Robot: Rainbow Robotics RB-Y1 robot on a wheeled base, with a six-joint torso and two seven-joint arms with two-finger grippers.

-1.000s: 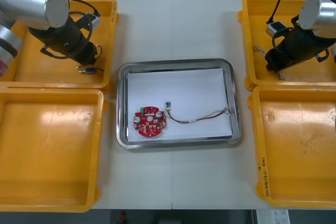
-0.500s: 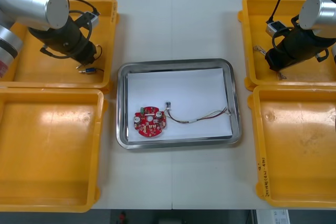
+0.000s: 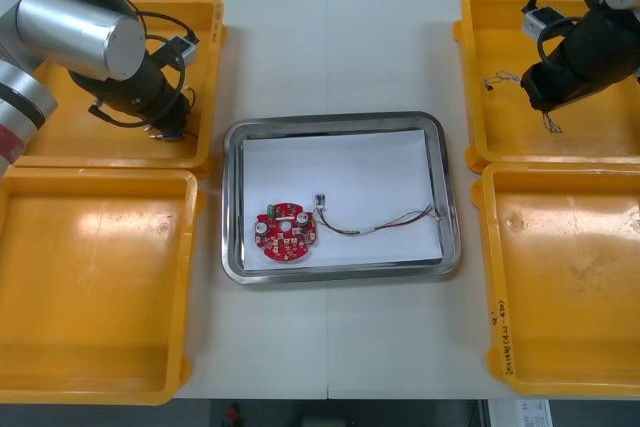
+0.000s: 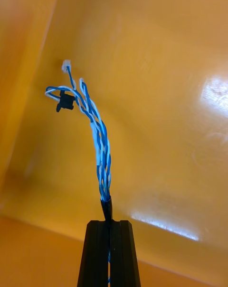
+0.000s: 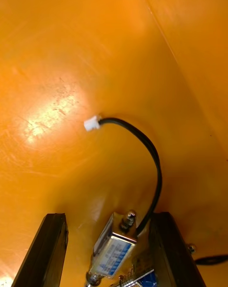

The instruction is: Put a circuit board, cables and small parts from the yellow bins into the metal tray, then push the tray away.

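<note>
Cable (blue-white) in right gripper

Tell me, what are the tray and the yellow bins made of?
The tray looks like polished metal: its rim is silvery and mirrors light. The white inside may be paper. The bins look like moulded plastic, going by the even yellow, rounded corners, soft glare and scuffs.
</note>
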